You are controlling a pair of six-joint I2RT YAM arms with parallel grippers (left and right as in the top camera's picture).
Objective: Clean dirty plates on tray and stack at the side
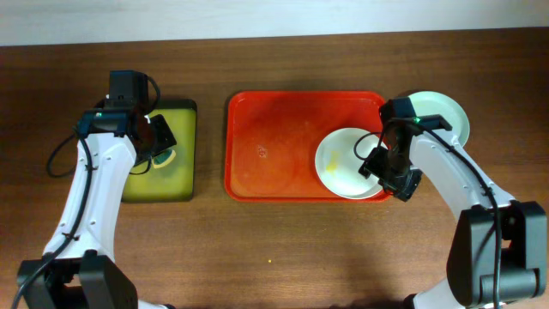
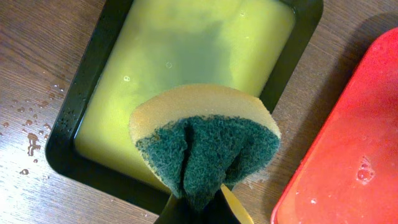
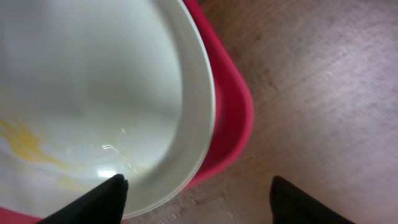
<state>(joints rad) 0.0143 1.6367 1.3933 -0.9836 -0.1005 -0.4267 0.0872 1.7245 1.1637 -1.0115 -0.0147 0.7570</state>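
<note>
Table (image 1: 283, 249): brown wood grain; water drops (image 2: 31, 143) lie on it left of the small tray.
Right gripper (image 3: 199, 186): jaws spread wide, holding nothing. One finger (image 3: 106, 196) is at the white plate's near rim; I cannot tell if it touches. The other hangs over bare table outside the tray.
White plate (image 1: 343, 163): lies in the tray's near right corner, its rim reaching the tray's edge. Yellow smears (image 3: 25, 143) mark its inside.
Tray (image 1: 274, 146): red, mid-table, wet in spots, otherwise bare to the left of the white plate.
Left gripper (image 2: 199, 210): clamped on a sponge (image 2: 205, 143), green scouring side pinched into a fold, yellow side behind it. It hangs above the small tray's middle.
Small tray (image 2: 93, 68): dark rim, filled with yellow-green liquid (image 2: 199, 43); sits just left of the tray, apart from it.
Pale plate (image 1: 450, 116): on the table just off the tray's far right corner, partly hidden by the right arm.
</note>
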